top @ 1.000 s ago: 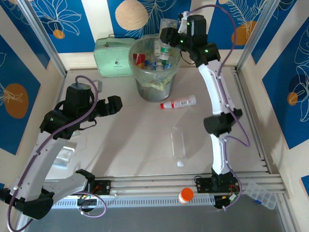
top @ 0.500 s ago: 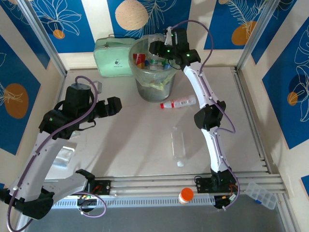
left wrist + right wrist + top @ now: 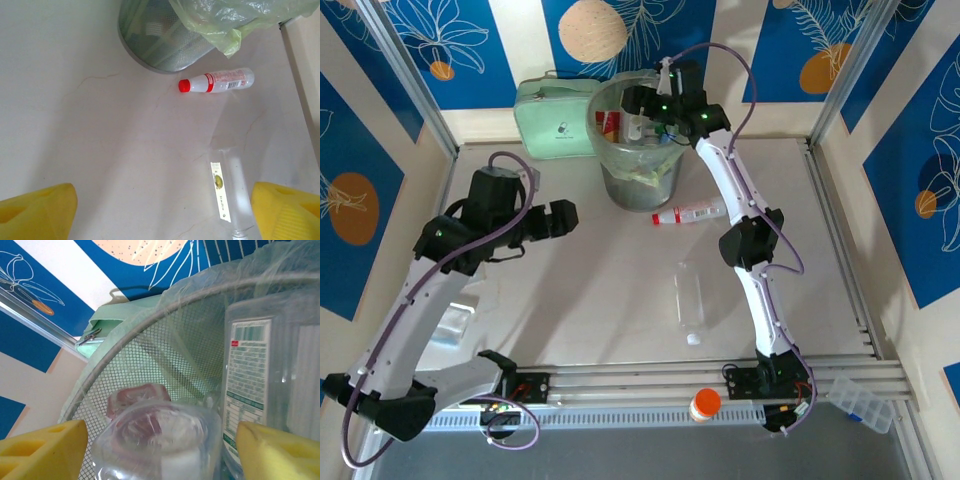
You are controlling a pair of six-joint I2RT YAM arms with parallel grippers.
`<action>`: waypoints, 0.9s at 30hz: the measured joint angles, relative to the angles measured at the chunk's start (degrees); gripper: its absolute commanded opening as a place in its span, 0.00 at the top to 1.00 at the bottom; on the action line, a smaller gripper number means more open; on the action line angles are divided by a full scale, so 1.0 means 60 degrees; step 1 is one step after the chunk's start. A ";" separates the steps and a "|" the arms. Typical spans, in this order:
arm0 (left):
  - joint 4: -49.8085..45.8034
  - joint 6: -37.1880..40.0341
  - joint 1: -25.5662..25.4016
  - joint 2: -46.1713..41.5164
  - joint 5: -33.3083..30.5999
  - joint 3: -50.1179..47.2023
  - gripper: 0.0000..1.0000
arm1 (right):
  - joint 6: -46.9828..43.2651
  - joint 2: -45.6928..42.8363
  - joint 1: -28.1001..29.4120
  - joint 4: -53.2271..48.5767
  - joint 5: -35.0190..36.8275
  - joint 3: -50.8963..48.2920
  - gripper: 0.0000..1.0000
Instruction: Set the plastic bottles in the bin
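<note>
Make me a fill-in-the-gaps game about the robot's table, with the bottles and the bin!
1. The labelled bottle lying beside the bin has a ___ cap.
2. The flat case left of the bin is mint ___.
3. The white jar at the near edge has an ___ lid.
4. The ___ arm reaches over the bin's mouth.

Missing words: red, green, orange, right.

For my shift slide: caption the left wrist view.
Red-capped bottle and clear bottle lie on the table, outside the bin.
</note>
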 measured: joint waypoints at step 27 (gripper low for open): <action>0.0441 0.0233 -0.2816 0.3300 0.0408 0.1064 0.12 | 0.0025 -0.8881 0.0576 -0.2838 0.2849 -0.7384 0.27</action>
